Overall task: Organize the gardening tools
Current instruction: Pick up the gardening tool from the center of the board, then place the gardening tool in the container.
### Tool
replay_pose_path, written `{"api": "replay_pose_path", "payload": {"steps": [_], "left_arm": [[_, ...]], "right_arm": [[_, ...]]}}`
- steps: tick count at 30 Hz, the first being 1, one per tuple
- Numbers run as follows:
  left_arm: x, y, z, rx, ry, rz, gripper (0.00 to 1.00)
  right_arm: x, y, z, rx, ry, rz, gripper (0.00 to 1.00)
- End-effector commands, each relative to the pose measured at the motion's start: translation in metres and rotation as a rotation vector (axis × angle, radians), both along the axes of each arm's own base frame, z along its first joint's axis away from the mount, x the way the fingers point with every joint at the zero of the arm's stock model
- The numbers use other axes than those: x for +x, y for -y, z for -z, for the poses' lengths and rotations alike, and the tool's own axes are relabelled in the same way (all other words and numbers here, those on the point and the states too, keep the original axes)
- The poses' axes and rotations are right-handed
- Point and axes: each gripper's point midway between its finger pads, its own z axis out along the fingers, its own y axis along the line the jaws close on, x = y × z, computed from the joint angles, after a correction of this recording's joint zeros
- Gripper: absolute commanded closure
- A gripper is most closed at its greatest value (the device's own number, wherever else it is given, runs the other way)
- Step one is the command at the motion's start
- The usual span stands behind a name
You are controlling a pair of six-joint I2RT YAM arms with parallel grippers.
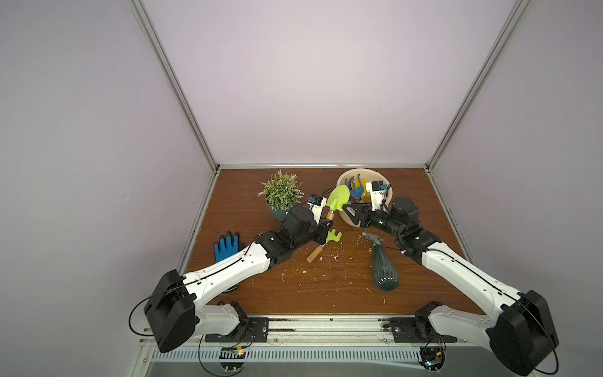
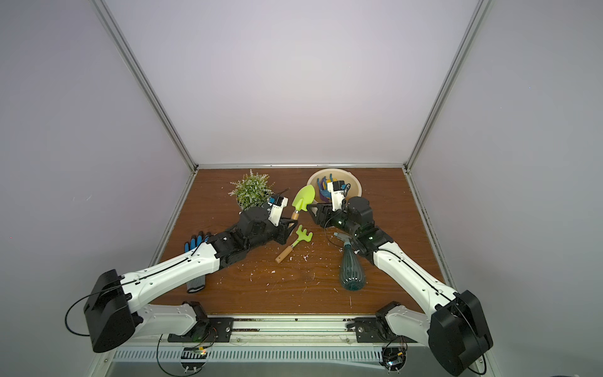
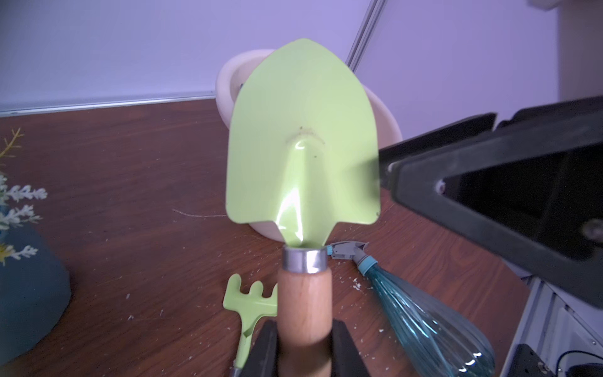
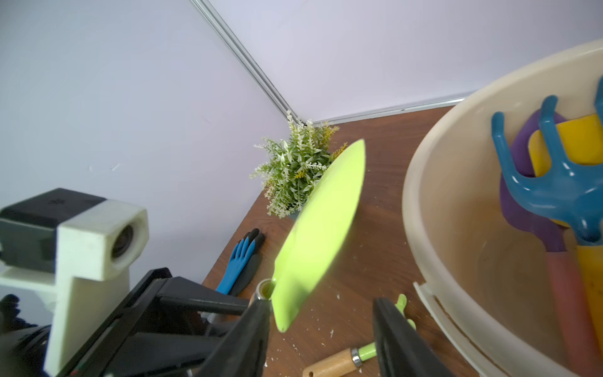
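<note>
**Trowel hanging between two grippers beside the bowl**

In a top view, the left gripper (image 1: 327, 224) is clamping the trowel (image 1: 338, 197) by its wooden handle. The blade is pointing up above the worktop (image 1: 293, 293), toward its far edge and just beside the bowl (image 1: 359, 170) near the far right corner. The right gripper (image 1: 348, 211) is reaching in at the blade. The fork (image 1: 332, 236) and bottle (image 1: 385, 267) are lying on the worktop nearby.

In the left wrist view, the left jaws are pressing both sides of the handle. A right finger (image 3: 424, 169) is sitting at the blade's edge; whether it is touching cannot be told.

In the right wrist view, the right jaws are standing apart with the blade's lower corner between them, gripping nothing. The bowl is already carrying a blue fork (image 4: 561, 189).

The handover is looking like the weak point. The blade is thin and glossy, so a pinch on one corner alone could let it twist or slide out. If the left jaws let go before the right ones close, the trowel would likely be dropping onto the fork. The right arm is also working close to the bowl, so a swing toward it could be knocking the rim.
</note>
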Motion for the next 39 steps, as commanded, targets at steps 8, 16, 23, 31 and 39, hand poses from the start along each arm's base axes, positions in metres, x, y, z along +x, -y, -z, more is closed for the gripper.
{"api": "replay_pose_path", "payload": {"steps": [8, 16, 23, 31, 39], "left_arm": [[-0.006, 0.034, -0.037, -0.102, 0.075, 0.1, 0.85], [-0.01, 0.04, -0.04, -0.109, 0.086, 0.12, 0.85], [-0.01, 0.042, -0.039, -0.097, 0.094, 0.123, 0.82], [-0.006, 0.038, -0.038, -0.09, 0.099, 0.095, 0.57], [-0.004, 0.022, -0.028, -0.053, 0.081, 0.032, 0.35]], "right_arm": [[-0.013, -0.024, -0.049, 0.19, 0.072, -0.146, 0.5], [-0.009, -0.028, -0.048, 0.188, 0.064, -0.16, 0.74], [-0.001, -0.029, -0.047, 0.171, 0.069, -0.137, 0.95], [0.013, -0.023, -0.058, 0.106, 0.127, -0.072, 1.0], [0.049, 0.005, -0.088, -0.059, 0.257, 0.124, 1.0]]}}
